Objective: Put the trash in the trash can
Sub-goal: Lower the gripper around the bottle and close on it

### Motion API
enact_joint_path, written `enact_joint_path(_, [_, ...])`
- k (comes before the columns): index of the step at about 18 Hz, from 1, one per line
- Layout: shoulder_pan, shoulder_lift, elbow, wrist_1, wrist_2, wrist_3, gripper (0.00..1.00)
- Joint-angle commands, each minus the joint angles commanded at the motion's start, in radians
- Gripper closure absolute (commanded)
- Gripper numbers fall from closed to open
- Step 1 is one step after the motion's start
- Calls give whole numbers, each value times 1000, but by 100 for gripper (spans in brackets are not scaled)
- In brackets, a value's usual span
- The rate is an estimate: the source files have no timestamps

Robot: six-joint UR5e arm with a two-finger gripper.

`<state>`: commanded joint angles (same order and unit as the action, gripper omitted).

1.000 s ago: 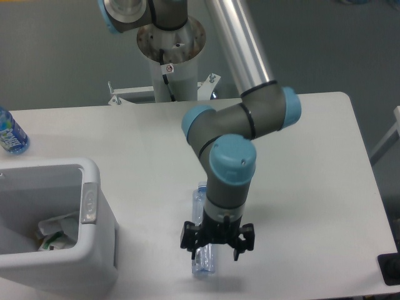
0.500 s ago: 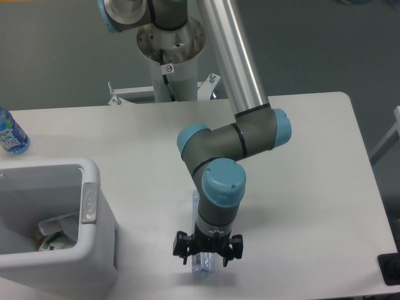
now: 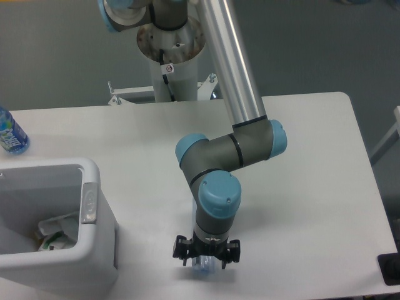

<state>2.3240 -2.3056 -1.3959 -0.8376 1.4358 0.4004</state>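
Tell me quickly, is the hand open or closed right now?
Hand: down over the clear plastic bottle lying on the table; it is open.

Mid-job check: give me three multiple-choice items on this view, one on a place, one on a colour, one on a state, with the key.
1. Where is the gripper?
A. Over the trash can
B. Low over the clear plastic bottle near the table's front edge
C. Beside the upright bottle

2. What colour is the trash can?
A. White
B. Black
C. Green

3. Where is the crumpled wrapper?
A. On the table
B. In the gripper
C. Inside the can

Key: 1 B, the fingers flank the bottle on the table; 2 A, its walls and rim are white; 3 C, it lies in the can.
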Motion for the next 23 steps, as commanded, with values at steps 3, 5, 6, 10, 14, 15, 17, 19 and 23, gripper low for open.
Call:
enact_joint_path(3, [0, -6, 2, 0, 0, 0, 0])
enact_joint_path(5, [0, -9, 2, 0, 8, 0, 0])
enact_joint_path(6, [0, -14, 2, 2, 17, 0, 0])
enact_joint_path(10, [-8, -20, 0, 2, 32, 0, 0])
enact_joint_path(14, [-11, -11, -3, 0, 35, 0, 16])
enact_joint_path(15, [-12, -11, -5, 0, 35, 0, 23])
enact_joint_path(17, [-12, -11, -5, 0, 35, 0, 34])
enact_joint_path(19, [-12, -9, -5, 0, 35, 0, 37])
enact_joint_path(23, [-12, -9, -6, 0, 37, 0, 40])
